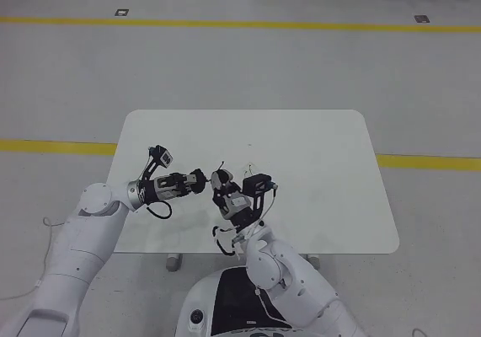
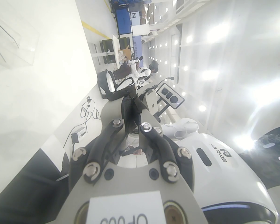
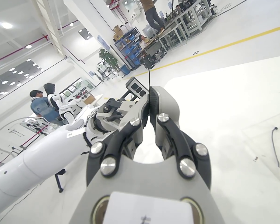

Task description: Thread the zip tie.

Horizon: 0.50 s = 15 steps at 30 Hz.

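Observation:
A thin black zip tie (image 3: pixel 149 78) sticks up from between the pads of my right gripper (image 3: pixel 150 100), which is shut on it. In the top view the right gripper (image 1: pixel 220 180) is raised above the white table (image 1: pixel 324 168) near its front left part. My left gripper (image 1: pixel 196 180) is just to its left, tip to tip with it. In the left wrist view the left gripper (image 2: pixel 130 102) has its black pads pressed together; whether they hold part of the tie is hidden. The left gripper (image 3: pixel 113 104) also shows close behind the right fingers.
A clear flat tray (image 3: pixel 259 141) lies on the table and holds spare black zip ties (image 3: pixel 275 145). The same clear tray (image 2: pixel 11 43) shows in the left wrist view. The table's right half is bare white surface (image 1: pixel 333 194).

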Available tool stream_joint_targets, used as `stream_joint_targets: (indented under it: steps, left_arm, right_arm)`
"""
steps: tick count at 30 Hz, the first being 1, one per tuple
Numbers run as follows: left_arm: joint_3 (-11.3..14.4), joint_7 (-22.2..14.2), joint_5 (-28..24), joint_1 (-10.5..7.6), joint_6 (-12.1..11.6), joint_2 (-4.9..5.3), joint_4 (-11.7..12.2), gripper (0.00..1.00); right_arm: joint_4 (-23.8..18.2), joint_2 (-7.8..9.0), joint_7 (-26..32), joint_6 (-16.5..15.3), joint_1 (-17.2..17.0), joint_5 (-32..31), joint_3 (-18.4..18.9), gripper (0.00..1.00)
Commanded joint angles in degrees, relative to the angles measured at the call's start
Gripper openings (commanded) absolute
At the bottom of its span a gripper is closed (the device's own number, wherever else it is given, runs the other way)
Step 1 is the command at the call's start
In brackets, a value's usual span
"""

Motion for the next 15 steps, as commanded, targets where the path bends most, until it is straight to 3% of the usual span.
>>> stream_joint_targets:
  steps: [1, 15]
  left_arm:
    - [0.3, 1.7, 0.4, 0.37, 0.4, -0.03, -0.8, 0.0]
    - [0.4, 4.1, 1.1, 1.34, 0.7, 0.59, -2.6, 0.0]
  right_arm:
    - [-0.2, -0.04, -0.5, 0.6, -0.3, 0.0, 0.0, 0.0]
    - [-1.5, -0.54, -1.0, 5.3, -0.9, 0.0, -0.6, 0.0]
